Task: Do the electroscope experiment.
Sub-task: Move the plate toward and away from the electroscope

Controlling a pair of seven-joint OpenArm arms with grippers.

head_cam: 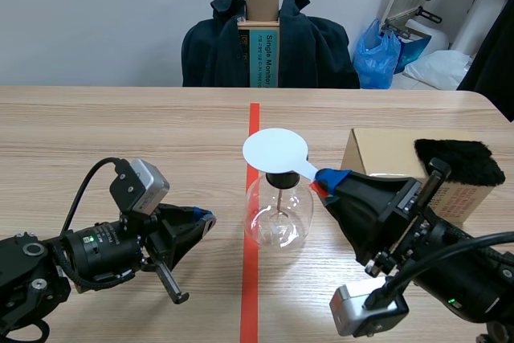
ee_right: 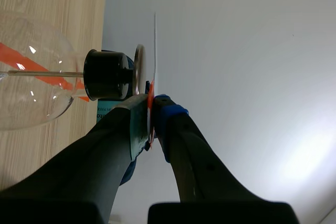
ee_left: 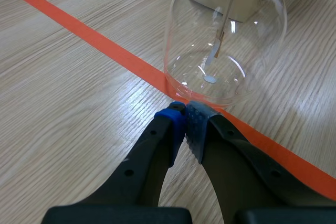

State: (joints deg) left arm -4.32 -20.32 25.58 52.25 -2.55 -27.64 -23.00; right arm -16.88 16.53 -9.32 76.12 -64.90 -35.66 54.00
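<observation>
charging step, looks like: right claw (head_cam: 325, 178) grips the white disc (head_cam: 275, 151) by its handle, held ahead just off the top of the electroscope (head_cam: 278, 213), left claw (ee_left: 186, 121) closed empty just short of its glass; next calls for a gentle touch down.

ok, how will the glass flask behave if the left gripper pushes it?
Flask looks like thin clear glass: probably fragile and slick. Holding only a thin rod, it is likely light, so the shut left gripper might slide it across the table. The black stopper up top, under the right gripper's white disc, may make it tippy.
</observation>
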